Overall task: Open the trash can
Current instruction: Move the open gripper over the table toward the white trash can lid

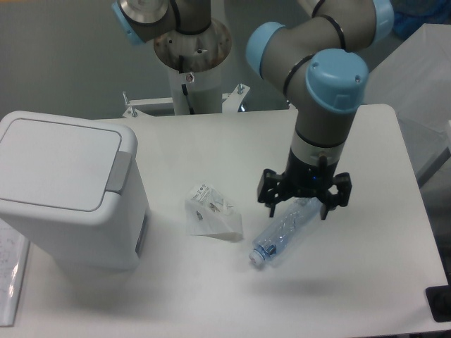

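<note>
The trash can (67, 190), lid down, stands at the table's (211, 296) left edge, its grey push tab (118, 171) facing right. The end effector (303, 197), fingers spread wide and empty, hangs over a clear bottle (287, 229), well to the right. The coming move therefore probably runs leftward, across a small bag (211, 213), to the tab.

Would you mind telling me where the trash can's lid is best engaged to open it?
Go for the grey push tab on the right edge of the lid, coming down from above. It sits at the trash can's top, facing the gripper, and looks unobstructed.
</note>
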